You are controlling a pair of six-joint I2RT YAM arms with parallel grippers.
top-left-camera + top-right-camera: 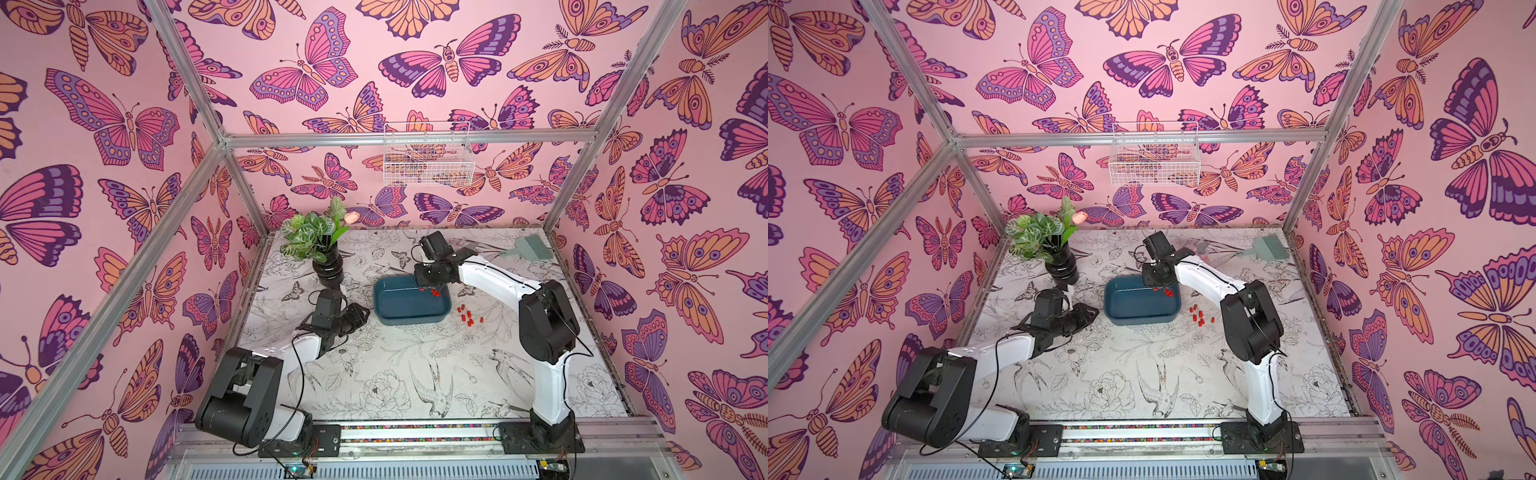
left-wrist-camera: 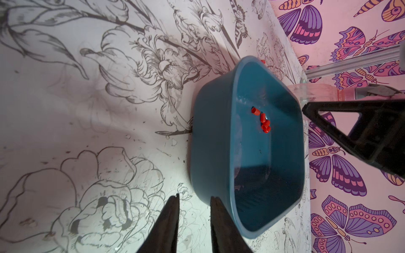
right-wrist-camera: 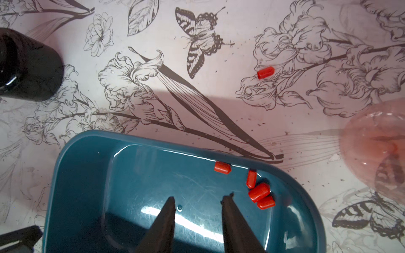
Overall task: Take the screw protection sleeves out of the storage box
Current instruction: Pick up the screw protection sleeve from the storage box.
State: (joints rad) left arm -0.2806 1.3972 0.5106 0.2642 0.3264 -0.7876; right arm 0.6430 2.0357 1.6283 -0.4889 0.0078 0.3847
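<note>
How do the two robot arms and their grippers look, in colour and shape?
Both the left arm and the right arm have smooth white link shells and bulky black joint housings. A thin black cable loops along each. The left gripper and the right gripper have two dark, tapering, pointed fingers. Each arm is mounted on a black base plate.

I work in a robot test cell: a cage of bare aluminium frame boxes me in, its walls papered with butterfly wallpaper and the table covered in a sheet of line-drawn flowers and birds. My left arm and my right arm are bolted to a metal rail along the front edge. The vase of greenery and the wire basket hooked on the frame look like staged props.
</note>
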